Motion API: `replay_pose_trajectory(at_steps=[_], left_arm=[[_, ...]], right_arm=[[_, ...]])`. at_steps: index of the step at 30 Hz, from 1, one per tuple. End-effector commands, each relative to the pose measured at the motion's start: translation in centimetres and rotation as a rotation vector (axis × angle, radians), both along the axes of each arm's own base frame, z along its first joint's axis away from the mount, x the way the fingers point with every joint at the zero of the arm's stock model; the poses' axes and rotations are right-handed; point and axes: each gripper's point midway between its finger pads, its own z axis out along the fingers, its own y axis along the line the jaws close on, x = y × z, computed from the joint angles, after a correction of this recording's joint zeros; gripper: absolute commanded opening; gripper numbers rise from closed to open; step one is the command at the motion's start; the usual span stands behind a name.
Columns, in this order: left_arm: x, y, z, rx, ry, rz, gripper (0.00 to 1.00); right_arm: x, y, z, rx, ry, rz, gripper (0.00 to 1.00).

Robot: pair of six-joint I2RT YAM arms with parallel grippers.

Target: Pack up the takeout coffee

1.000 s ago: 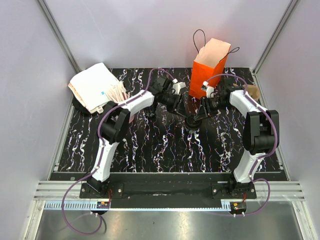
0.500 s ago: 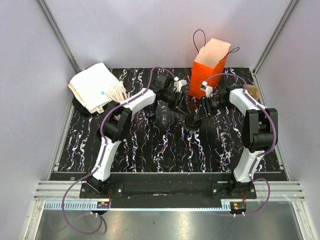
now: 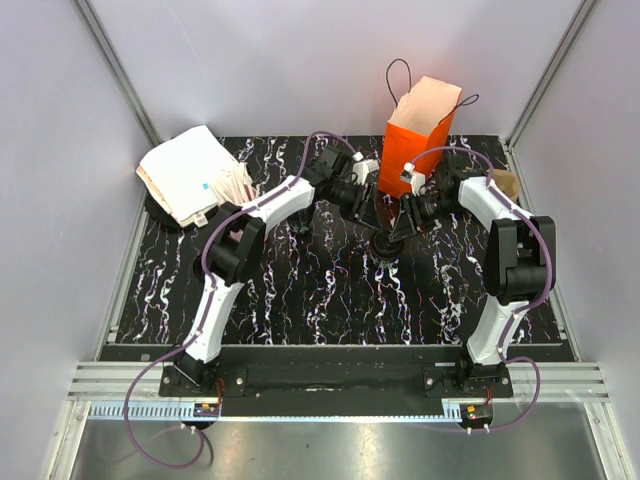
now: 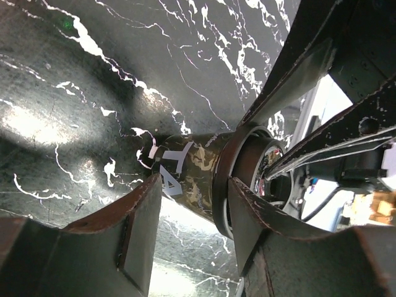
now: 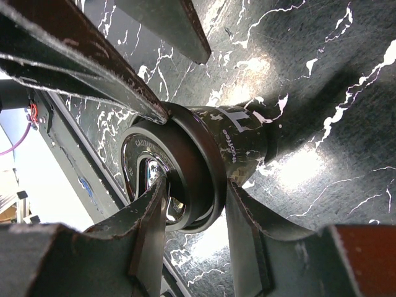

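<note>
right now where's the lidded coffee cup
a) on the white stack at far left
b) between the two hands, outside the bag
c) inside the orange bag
b: the takeout coffee stands between the left hand and right hand, in front of the orange bag.

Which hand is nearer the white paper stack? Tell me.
Left. The left hand sits right of the white paper stack; the right hand is farther right.

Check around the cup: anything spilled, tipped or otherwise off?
No spill or damage shows. The takeout coffee stands upright, lid on, in front of the orange bag. One oddity: both arms crowd it at once, the right gripper with jaws seemingly closed on the lid, the left gripper with jaws straddling the same rim.
</note>
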Motion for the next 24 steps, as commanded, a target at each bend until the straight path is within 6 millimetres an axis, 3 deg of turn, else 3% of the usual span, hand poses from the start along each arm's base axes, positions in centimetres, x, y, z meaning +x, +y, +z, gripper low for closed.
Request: replay_pose_trajectory(at_steps=[1, 10, 24], left_arm=[[-2.2, 0.2, -4.7, 0.191, -0.048, -0.055, 0.47], [-4.1, 1.8, -8.1, 0.328, -0.01, -0.084, 0.39], [-6.1, 2.1, -10.0, 0.399, 0.008, -0.155, 0.37]], right_arm=[[-1.0, -1.9, -3.9, -0.183, 0.012, 0.05, 0.38], [-1.4, -1.9, -4.6, -0.235, -0.022, 0.067, 0.38], [-2.8, -1.7, -5.6, -0.288, -0.077, 0.102, 0.38]])
